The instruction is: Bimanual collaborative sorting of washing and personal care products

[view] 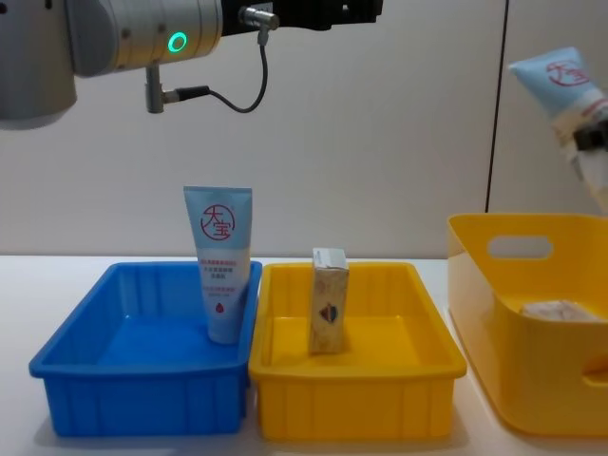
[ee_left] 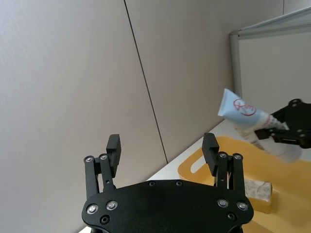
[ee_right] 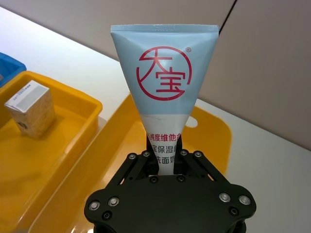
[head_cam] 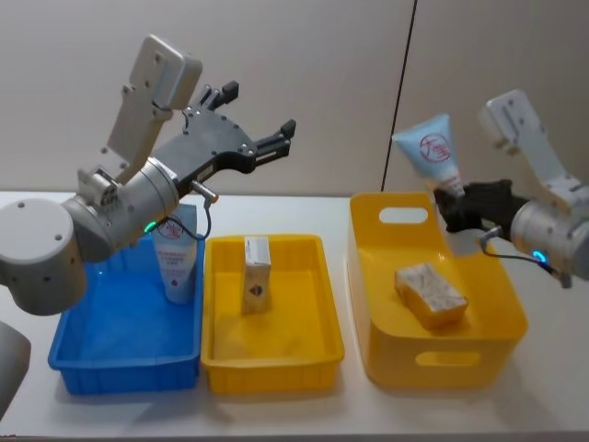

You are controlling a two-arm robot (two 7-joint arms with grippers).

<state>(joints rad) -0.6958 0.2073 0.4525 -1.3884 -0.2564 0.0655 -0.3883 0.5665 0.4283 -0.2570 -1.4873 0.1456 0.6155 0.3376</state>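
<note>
Tube (head_cam: 433, 152) held aloft above the yellow basket's (head_cam: 368, 276) back wall, its middle pinched in the right gripper (head_cam: 453, 204), long axis tilting up and toward the left gripper (head_cam: 262, 124), which waits spread wide, empty, well left of that basket.

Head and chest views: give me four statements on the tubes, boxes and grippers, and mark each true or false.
1. The right gripper is shut on a squeeze tube. True.
2. The left gripper holds a box. False: it is open and holds nothing, raised above the trays.
3. A second tube stands upright in the blue tray. True.
4. The cream box in the small yellow tray lies flat. False: it stands upright.
</note>
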